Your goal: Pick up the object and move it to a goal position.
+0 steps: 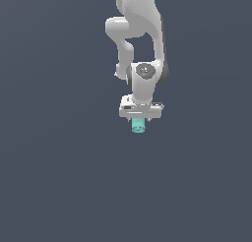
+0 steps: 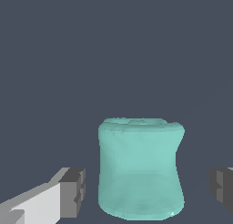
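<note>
**The open gripper is lined up with the teal piece, but I cannot tell whether its height is right for closing**

In the wrist view, the nearest things are the two fingers [image 2: 73, 191] of the gripper [image 2: 148, 189]. One shows on each side of the teal piece [image 2: 140, 168], and a clear gap of floor shows between each dark pad and the side of the piece. So the jaws are spread and they hold nothing yet. In this view the piece shows between them, about in the middle, which I think is on purpose: when the jaws close, both pads should meet it together and not push it to one side.

The piece is a short stubby cylinder with a slightly narrower waist. I cannot tell how high the pads are relative to it, or whether this height is right.

In the exterior view, the gripper [image 1: 139, 119] points straight down from the white arm [image 1: 142, 49], and the teal piece [image 1: 139, 125] shows just under it on the dark grey floor [image 1: 54, 177]. No goal mark is visible in either view, so where the piece must go is unknown.
</note>
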Robot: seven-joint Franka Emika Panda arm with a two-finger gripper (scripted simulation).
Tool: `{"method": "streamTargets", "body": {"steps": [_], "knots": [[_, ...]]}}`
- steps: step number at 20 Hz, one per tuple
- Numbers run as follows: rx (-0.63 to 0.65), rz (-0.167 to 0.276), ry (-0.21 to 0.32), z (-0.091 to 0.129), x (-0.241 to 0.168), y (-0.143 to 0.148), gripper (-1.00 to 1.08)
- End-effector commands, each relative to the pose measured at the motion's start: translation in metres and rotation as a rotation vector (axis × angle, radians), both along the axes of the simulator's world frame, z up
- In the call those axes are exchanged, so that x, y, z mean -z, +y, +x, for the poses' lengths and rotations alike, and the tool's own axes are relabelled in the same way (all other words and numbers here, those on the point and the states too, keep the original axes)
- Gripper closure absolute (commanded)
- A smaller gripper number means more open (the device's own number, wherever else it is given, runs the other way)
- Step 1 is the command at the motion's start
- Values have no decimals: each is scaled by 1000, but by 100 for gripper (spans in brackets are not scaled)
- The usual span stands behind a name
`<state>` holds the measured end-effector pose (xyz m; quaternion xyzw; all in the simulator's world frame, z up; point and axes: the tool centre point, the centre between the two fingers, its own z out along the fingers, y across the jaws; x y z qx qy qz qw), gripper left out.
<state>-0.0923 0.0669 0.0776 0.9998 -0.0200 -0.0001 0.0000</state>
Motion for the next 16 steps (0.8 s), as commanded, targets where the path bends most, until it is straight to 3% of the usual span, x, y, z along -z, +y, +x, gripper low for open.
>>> {"method": "streamTargets", "body": {"steps": [1, 11, 12, 16], "knots": [[0, 0, 1, -1, 11, 0, -92], [1, 0, 0, -1, 38, 0, -92], [1, 0, 0, -1, 38, 0, 108], [1, 0, 0, -1, 38, 0, 108]]}}
